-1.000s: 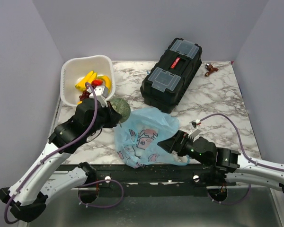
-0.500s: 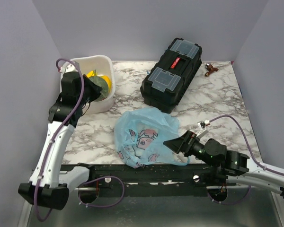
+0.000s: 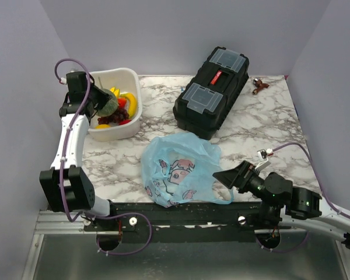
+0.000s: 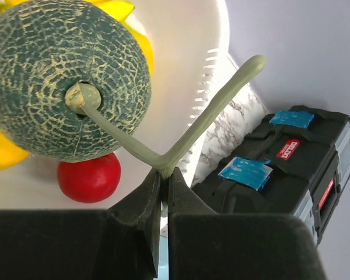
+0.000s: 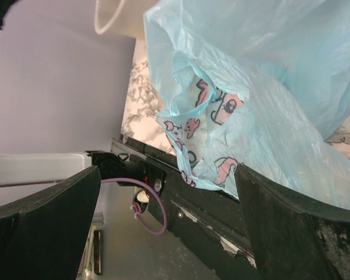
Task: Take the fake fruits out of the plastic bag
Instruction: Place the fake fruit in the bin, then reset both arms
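My left gripper (image 3: 100, 105) is shut on the bent green stem (image 4: 181, 140) of a netted green melon (image 4: 58, 76), one of the fake fruits. It holds the melon (image 3: 109, 103) over the white basket (image 3: 120, 132). Inside the basket lie a yellow banana (image 3: 129, 99), a red fruit (image 4: 88, 178) and dark grapes (image 3: 120, 116). The light-blue plastic bag (image 3: 178, 169) lies crumpled near the table's front edge. Its cartoon print (image 5: 221, 108) faces my right gripper (image 3: 226, 176), which stands open just right of the bag with nothing between its fingers (image 5: 58, 198).
A black toolbox (image 3: 213, 90) sits at the back, right of the basket and behind the bag. A small brown object (image 3: 259, 85) lies at the far right corner. The black front rail (image 5: 210, 216) runs below the bag.
My left arm swung from beside the bag to over the white basket, carrying the melon by its stem. My right gripper drew back a little to the right of the bag, still open.
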### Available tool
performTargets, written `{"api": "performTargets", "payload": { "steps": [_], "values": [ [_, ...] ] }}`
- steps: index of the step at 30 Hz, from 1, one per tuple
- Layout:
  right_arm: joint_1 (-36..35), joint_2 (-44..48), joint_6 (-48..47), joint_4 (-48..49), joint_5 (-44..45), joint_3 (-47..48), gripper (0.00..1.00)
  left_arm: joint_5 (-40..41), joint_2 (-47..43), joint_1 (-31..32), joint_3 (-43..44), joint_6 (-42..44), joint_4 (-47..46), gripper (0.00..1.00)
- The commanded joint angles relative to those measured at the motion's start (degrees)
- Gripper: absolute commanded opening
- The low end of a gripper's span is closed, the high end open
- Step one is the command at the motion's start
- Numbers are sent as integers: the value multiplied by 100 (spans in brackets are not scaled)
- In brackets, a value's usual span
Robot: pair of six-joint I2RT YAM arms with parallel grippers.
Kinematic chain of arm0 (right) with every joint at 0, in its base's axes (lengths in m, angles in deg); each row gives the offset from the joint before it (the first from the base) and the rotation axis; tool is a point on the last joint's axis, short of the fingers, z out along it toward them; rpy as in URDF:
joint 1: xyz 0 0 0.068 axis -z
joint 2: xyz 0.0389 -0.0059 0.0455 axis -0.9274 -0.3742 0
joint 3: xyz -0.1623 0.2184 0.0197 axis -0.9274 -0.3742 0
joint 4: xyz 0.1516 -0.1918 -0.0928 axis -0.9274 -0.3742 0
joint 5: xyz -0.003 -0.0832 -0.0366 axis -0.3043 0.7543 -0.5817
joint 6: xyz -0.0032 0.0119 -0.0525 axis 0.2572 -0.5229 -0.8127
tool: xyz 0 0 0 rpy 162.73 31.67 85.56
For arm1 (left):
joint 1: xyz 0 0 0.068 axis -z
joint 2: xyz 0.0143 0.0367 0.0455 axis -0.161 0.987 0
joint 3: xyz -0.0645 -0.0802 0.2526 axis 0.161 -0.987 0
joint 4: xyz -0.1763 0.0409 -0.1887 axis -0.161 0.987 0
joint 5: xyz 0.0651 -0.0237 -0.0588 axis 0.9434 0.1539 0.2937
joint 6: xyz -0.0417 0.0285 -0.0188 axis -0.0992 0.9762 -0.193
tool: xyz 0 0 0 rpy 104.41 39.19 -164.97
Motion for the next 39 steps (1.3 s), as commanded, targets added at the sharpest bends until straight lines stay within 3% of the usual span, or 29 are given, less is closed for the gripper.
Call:
{"api": "performTargets", "payload": {
  "steps": [1,4,8,15,21,27,39],
  "values": [
    [-23,101,-206,-550,469,319,100,-1329,642,-362,96,-455,-324,3],
    [-20,111,-184,-622,506,345,100,-1633,838,-410,92,-356,-450,19],
    [-21,113,-31,-627,482,278,100,-1801,610,-419,-106,-262,-691,54],
    [-15,31,-105,-652,573,390,100,-2418,-592,-455,-407,62,-869,71],
    [-17,-375,-565,-808,1036,957,100,-2773,-1844,-444,-517,682,-156,90],
    [-19,-925,-1139,-1110,1666,1985,100,-2995,-2708,-444,302,1152,752,91],
    [-23,-1490,-2735,-320,2112,3269,100,-3363,-4001,-340,1438,1069,206,93]
  ]
}}
